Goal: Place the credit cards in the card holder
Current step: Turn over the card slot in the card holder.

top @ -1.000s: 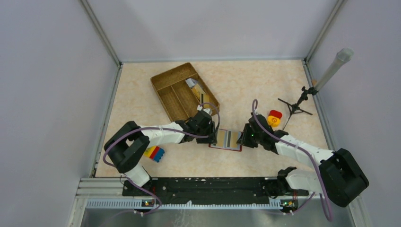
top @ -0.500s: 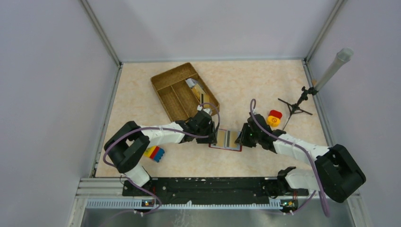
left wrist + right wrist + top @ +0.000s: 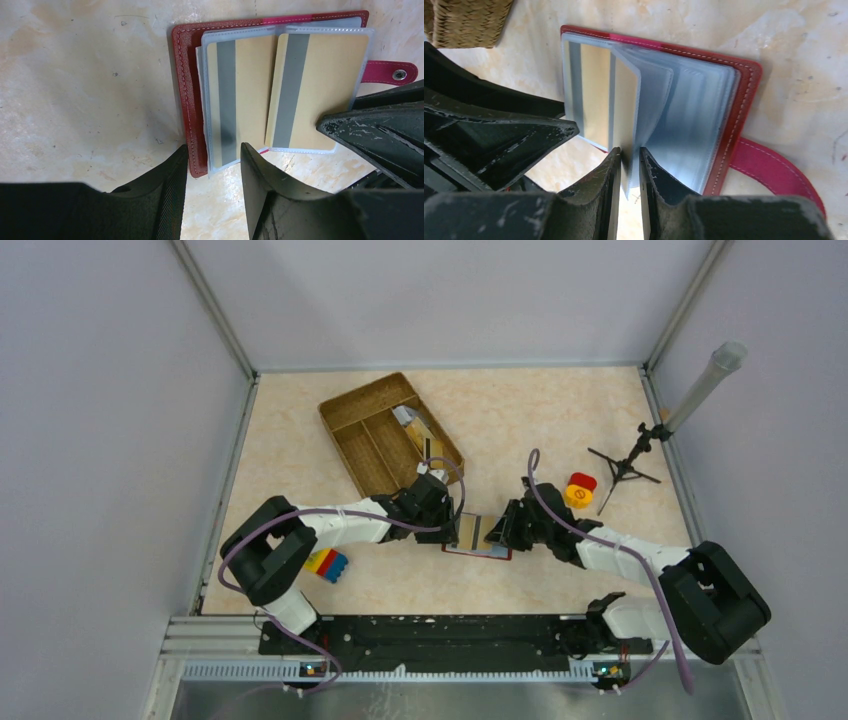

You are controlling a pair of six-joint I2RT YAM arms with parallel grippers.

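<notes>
The red card holder (image 3: 478,550) lies open on the table between both grippers. Its clear sleeves hold tan-yellow credit cards (image 3: 250,95) with grey stripes. My left gripper (image 3: 452,530) is open, and in the left wrist view (image 3: 212,155) its fingers stand astride the near edge of the holder's left page and red cover (image 3: 187,90). My right gripper (image 3: 500,533) is shut on one clear sleeve page (image 3: 626,115) with a tan card in it and holds that page upright above the holder (image 3: 744,100). More cards (image 3: 420,430) lie in the woven basket.
A woven basket (image 3: 365,445) stands behind the left gripper, and its corner shows in the right wrist view (image 3: 469,22). A yellow-red-blue toy block (image 3: 327,564) lies near the left arm. A red-yellow button (image 3: 580,490) and a small tripod (image 3: 625,465) stand at the right.
My right gripper has moved left over the holder, drawing the sleeve page with it. The left gripper has stayed in place.
</notes>
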